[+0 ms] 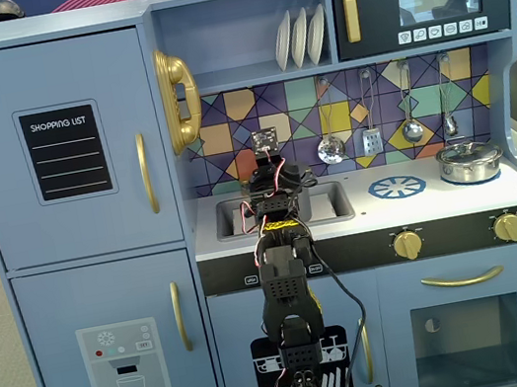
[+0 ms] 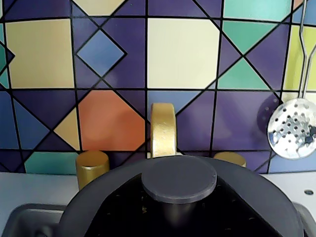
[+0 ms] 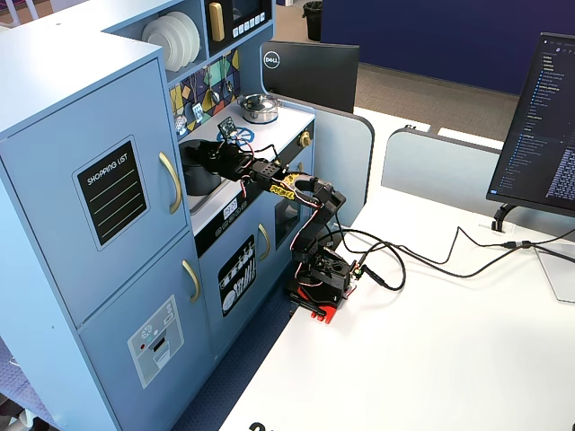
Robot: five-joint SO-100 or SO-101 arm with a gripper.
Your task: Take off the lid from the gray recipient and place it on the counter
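A blue toy kitchen was seen head-on in a fixed view, its white counter (image 1: 441, 204) carrying a printed blue burner (image 1: 397, 187) and a shiny silver pot (image 1: 469, 160) at the right. A black arm (image 1: 286, 294) rose in front of the cabinet and reached into the recessed sink (image 1: 330, 203) at the left of the counter. The gray recipient (image 1: 300, 198) was only partly visible behind the arm, standing in the sink. The tool (image 1: 274, 183) was placed over it; whether it was wide or narrow could not be told.

In the wrist view, the lid (image 2: 98, 192) filled the lower part of the picture, its round central knob (image 2: 178, 178) just below the middle. A gold faucet (image 2: 163, 129) stood just behind it, before a coloured tiled backsplash (image 2: 182, 54), and a perforated ladle (image 2: 292, 127) hung at the right. The tool's fingers were shown at the bottom, beneath the knob.

In another fixed view, from the side, the arm's base (image 3: 322, 280) was seen standing on a white desk (image 3: 449, 359), with the arm stretched toward the sink. The gray recipient (image 3: 201, 171) sat there with the lid (image 3: 199, 147) on it, and the tool (image 3: 216, 154) was at the lid; its opening was too small to judge.
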